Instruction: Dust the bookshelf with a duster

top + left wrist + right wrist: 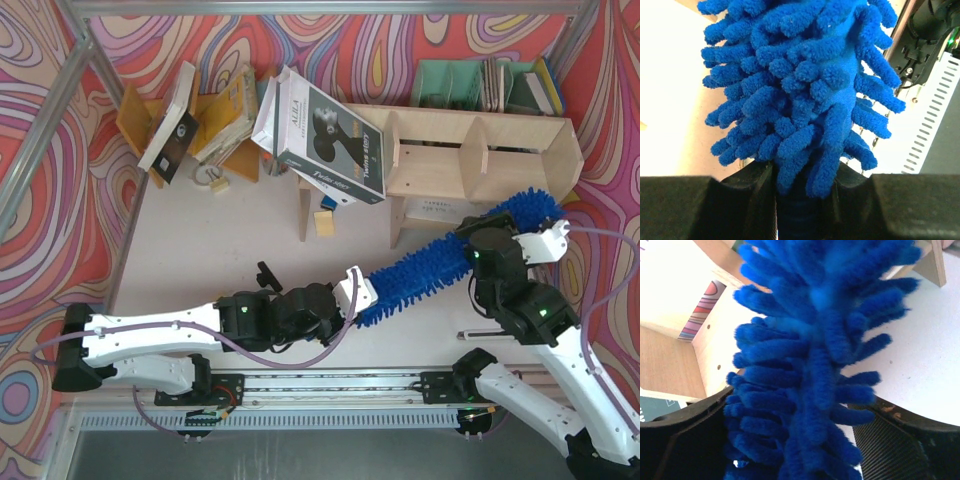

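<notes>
The bright-blue fluffy duster (430,268) lies slantwise over the table, its tip up by the right end of the pale plywood bookshelf (520,150). My left gripper (358,298) is shut on its lower end, where the dark handle sits between the jaws (802,200) under the fluff (800,75). My right gripper (478,248) straddles the middle of the duster. In the right wrist view its jaws stand wide on either side of the fluffy head (815,340), midpoint (800,440), with table showing beside the core. A bookshelf panel (670,365) is close on the left.
A large grey-covered book (325,140) leans on the bookshelf's left end. An orange-yellow book rack (215,120) with books stands at the back left, and a teal file organiser (480,85) behind the shelf. A small wooden block (323,222) lies under the book. A metal rail (330,382) runs along the near edge.
</notes>
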